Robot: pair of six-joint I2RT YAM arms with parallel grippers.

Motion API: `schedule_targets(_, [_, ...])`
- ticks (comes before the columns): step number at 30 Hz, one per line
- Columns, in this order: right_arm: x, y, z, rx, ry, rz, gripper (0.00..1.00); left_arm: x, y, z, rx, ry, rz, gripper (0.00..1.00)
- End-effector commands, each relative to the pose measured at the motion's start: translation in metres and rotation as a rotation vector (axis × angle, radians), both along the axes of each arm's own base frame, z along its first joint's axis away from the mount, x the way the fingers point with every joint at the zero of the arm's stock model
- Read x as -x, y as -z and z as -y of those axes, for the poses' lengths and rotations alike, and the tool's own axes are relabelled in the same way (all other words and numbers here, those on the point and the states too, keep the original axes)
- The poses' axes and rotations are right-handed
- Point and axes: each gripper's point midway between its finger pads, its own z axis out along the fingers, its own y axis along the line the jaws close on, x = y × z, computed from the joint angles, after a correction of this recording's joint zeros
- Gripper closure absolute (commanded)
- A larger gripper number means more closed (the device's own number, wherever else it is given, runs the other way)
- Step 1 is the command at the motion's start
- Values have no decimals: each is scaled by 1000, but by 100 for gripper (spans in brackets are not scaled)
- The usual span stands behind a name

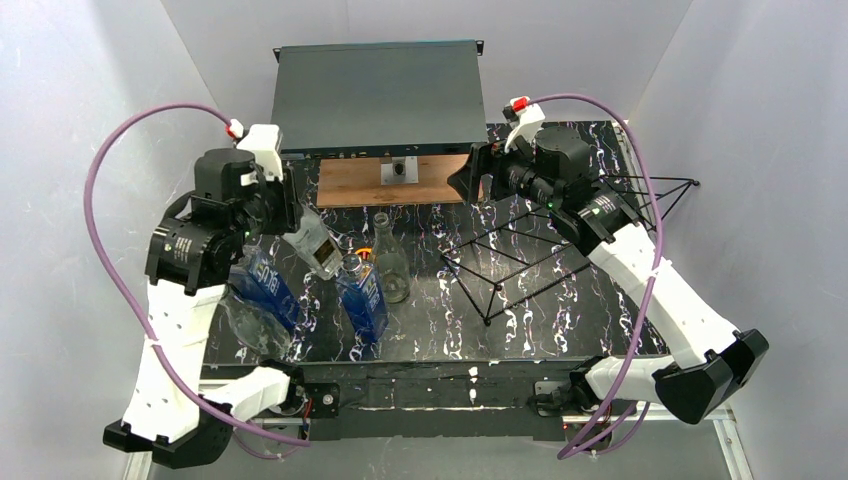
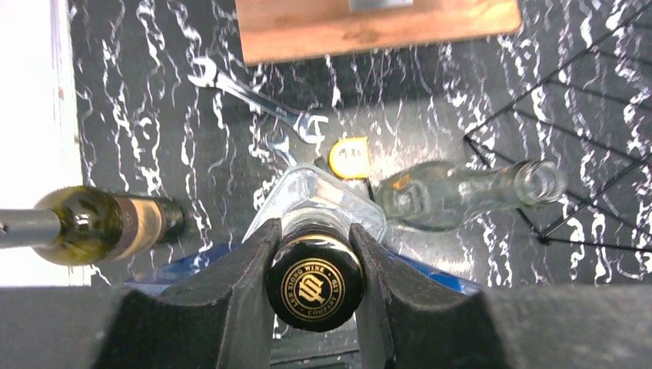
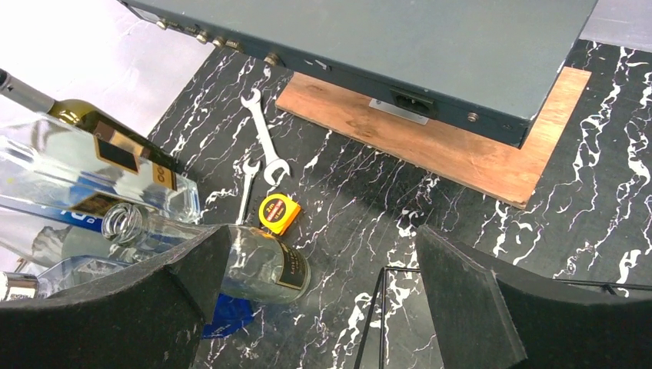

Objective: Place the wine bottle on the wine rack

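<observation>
Counter (image 1: 430, 330) is crowded on the left half, so this grab makes sense to me. Wine rack (image 1: 545, 250) sits on the right side with no bottle on it, well apart from the cluster. Wine bottle (image 1: 318, 248) is over on the left, tilted. The left gripper (image 2: 314, 234) is clenched on a clear bottle's black-capped neck, probably because that's the only part clear of the blue bottles (image 1: 362, 295) just beside it. Right gripper (image 3: 321, 242) hangs spread wide with nothing in it above the rack's far-left end, maybe waiting to steady things. Wrench (image 3: 263, 138) and tape measure (image 3: 278, 213) lie flat farther back, probably no bother.
</observation>
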Motion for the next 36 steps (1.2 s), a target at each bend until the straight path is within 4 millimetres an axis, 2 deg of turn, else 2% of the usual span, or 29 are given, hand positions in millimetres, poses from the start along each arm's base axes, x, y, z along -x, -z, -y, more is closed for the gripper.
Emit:
schedule_targets(1, [-1,-11,-7,-31,-26,24,0,-16,-82,1,58,-6,278,100])
schedule_targets(11, [2,-16,-12,-39,-57,18,0,-32,-159,12,116,29,474,100])
schedule_targets(16, [5,-19,-28,-37,-112,7,0,-39,-186,19,157,51,555,100])
schedule_targets(19, [5,-17,-37,-26,-128,-5,0,-48,-193,27,182,71,576,100])
schedule_targets(22, [5,-15,-41,-21,-126,-15,0,-58,-196,42,227,123,569,100])
schedule_targets(30, [8,-17,-36,-12,-104,0,0,-87,-192,82,341,247,533,100])
schedule_targets(36, [10,-17,-28,14,-86,8,0,-106,-184,110,363,321,530,100])
